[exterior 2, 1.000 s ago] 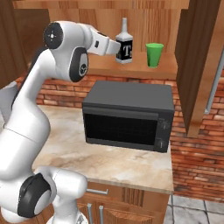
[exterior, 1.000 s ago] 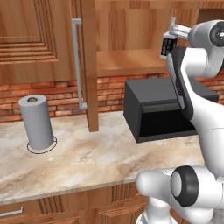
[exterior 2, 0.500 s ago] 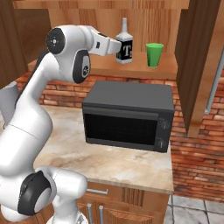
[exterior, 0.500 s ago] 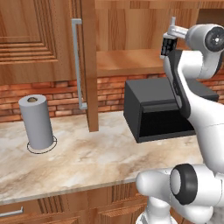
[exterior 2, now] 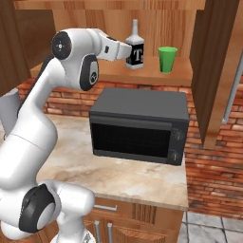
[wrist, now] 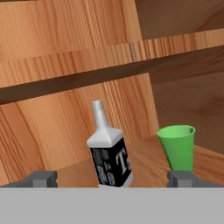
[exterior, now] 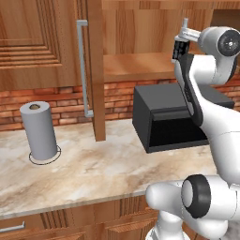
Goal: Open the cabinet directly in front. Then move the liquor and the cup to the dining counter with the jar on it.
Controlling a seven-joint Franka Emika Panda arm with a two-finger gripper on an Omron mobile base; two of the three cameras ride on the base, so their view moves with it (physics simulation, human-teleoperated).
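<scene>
the cabinet [exterior 2: 209, 66] is standing open, its doors swung out to both sides, each showing a long silver bar handle [exterior: 83, 70]. its lower shelf [exterior 2: 152, 73] is carrying two things: the liquor [exterior 2: 135, 46] and the cup [exterior 2: 167, 59], both upright, near each other but apart. in the right base view the liquor is sitting toward the shelf's middle and the cup toward its right end, close to the front edge.

the liquor is looking like a small dark squarish bottle with a slim pale neck and cap and a black label bearing a white "t"-like mark [wrist: 110, 153]. the cup is bright green, tapered, with no handle [wrist: 178, 147]; i cannot tell whether anything is in it.

the gripper [wrist: 113, 178] is reaching toward the shelf at bottle level, its fingers [wrist: 41, 178] spread wide, one on each side of the liquor in the hand view, pinching nothing. in the right base view it is sitting just beside the bottle's left side [exterior 2: 124, 50].

below the shelf a black microwave [exterior 2: 137, 124] is standing on the worktop [exterior: 93, 164] toward its right end, against the brick wall [exterior 2: 213, 166]. a grey towel roll [exterior: 40, 131] is standing upright near the worktop's left end.
</scene>
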